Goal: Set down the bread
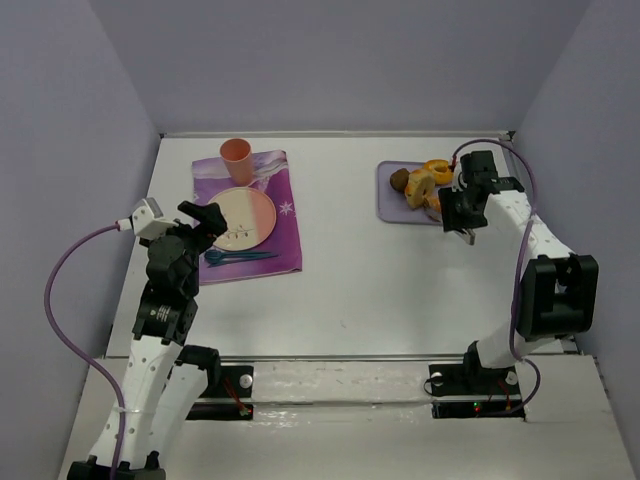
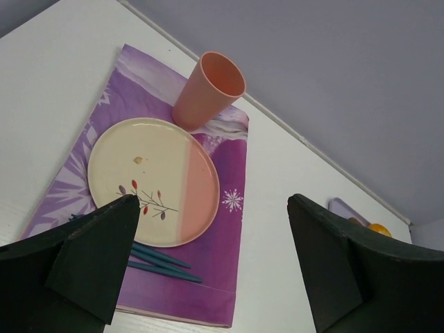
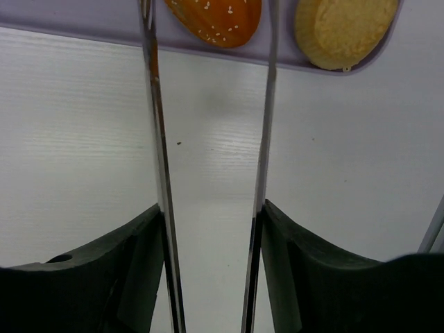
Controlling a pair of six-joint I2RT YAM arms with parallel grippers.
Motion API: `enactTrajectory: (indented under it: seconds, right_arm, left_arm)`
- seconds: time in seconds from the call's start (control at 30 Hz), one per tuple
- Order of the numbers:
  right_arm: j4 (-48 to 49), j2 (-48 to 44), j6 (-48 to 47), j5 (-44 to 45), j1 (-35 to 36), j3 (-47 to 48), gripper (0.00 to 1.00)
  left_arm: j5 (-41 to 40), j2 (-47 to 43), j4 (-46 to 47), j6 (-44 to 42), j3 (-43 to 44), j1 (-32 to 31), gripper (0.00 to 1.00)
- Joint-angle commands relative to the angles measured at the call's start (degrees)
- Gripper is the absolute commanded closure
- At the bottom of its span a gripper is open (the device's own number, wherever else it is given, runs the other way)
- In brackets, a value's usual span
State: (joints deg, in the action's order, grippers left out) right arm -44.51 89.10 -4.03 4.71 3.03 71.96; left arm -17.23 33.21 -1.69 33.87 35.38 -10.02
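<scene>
Right claw (image 3: 211,41) partly closed, holding metal tongs, at the bread (image 3: 215,17); could perhaps clip the paler bun (image 3: 345,31) beside it. Left claw (image 2: 208,263) spread.

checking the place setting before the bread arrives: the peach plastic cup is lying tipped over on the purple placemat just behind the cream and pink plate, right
Not quite. The peach plastic cup stands upright, mouth up, as the left wrist view shows. It is indeed on the purple placemat, just behind the cream and pink plate.
</scene>
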Motion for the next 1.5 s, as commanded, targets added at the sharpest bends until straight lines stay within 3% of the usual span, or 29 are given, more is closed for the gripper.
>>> enactTrajectory:
  seconds: [0.0, 0.13, 0.17, 0.37, 0.5, 0.57, 0.67, 0.83, 1.1, 1.4, 1.47]
  right_arm:
    - [0.74, 1.69, -0.63, -0.22, -0.3, 1.51, 0.47]
    - [0.83, 0.3, 0.42, -0.76, -0.3, 2.21, 0.75]
    - [0.92, -0.59, 1.39, -1.19, -0.3, 2.22, 0.78]
    - [3.91, -11.64, 6.58, -2.77, -0.3, 0.2, 0.79]
    - [6.1, -18.5, 8.25, -11.54, -0.3, -0.94, 0.81]
    - [8.55, -20.54, 7.55, -16.57, 5.12, -1.82, 0.81]
    - [10.76, -20.82, 7.72, -13.42, 17.34, -0.6, 0.8]
    - [19.1, -11.51, 7.73, -16.31, 30.7, 6.42, 0.8]
    - [24.03, 18.8, 4.74, -16.76, 46.17, 26.98, 0.78]
    - [18.95, 40.09, 6.67, -10.52, 49.96, 49.38, 0.73]
    - [17.45, 42.55, 6.67, -8.32, 50.49, 50.99, 0.67]
  left_arm:
    - [-1.31, -0.08, 3.28, -0.91, -0.05, 0.0, 0.01]
    - [-1.05, -0.43, 2.75, -0.82, 0.22, -0.09, 0.01]
    - [-1.05, -0.52, 2.66, -0.82, 0.31, -0.09, 0.01]
    - [1.23, -0.34, 1.87, 0.06, 1.19, -0.09, 0.01]
    - [1.68, 0.01, -0.67, 1.72, 1.45, -0.09, 0.01]
    - [1.59, -0.16, -1.47, 2.86, 1.54, -0.09, 0.01]
    - [1.59, -0.52, -2.87, 4.63, 1.54, -0.09, 0.01]
    - [3.35, -2.54, -5.24, 7.17, 1.63, -0.09, 0.01]
    - [2.73, -7.89, -11.48, 9.29, 1.8, -0.09, 0.01]
    - [1.59, -11.59, -13.25, 9.11, 1.54, -0.09, 0.01]
    - [1.59, -11.68, -13.07, 8.94, 1.45, -0.09, 0.01]
